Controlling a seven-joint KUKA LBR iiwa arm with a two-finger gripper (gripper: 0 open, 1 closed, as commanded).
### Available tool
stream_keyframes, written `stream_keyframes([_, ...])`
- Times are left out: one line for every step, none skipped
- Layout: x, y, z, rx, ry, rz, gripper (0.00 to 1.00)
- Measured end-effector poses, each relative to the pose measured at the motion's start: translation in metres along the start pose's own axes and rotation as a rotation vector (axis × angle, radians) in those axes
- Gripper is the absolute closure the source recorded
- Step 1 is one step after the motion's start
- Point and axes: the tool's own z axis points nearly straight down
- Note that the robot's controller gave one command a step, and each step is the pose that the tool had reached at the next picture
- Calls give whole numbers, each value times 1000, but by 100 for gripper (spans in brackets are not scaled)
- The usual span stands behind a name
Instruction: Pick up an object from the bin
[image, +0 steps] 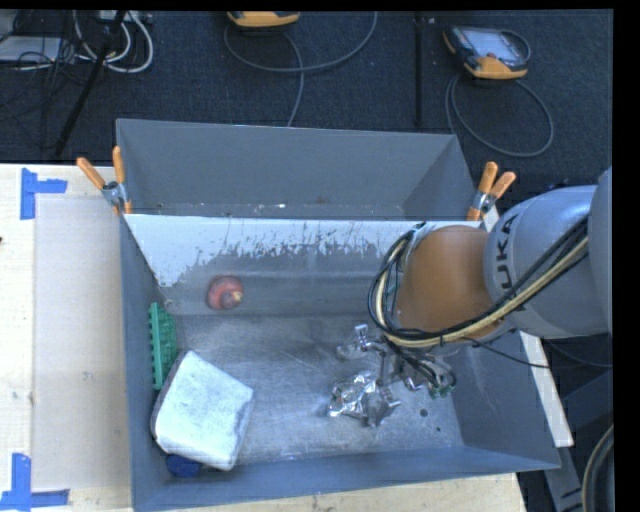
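The fingers (362, 397) are seen low over the grey bin (300, 350) floor as a metal tangle; whether they are parted or closed cannot be told. Well to their left, a white pad (203, 408) half hides a blue thing (183, 465). A red ball (225, 293) lies farther back-left. The bin sits on a pale wooden tabletop, with dark carpet (350, 95) and cables (300, 60) beyond.

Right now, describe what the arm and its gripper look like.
The arm is a thick, rounded, silver-grey link with dark lettering on its side. Its wrist wears a smooth, domed orange-brown cover. Black and pale yellow cables loop around that cover and run back along the arm. The gripper is a small, shiny bare-metal assembly.
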Motion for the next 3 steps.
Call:
stream_keyframes([-2,-1,-2,-1,-3,-1,100])
stream_keyframes([-7,15,-102,-4,5,-64,100])
stream_keyframes([-10,10,-201,-2,3,-63,100])
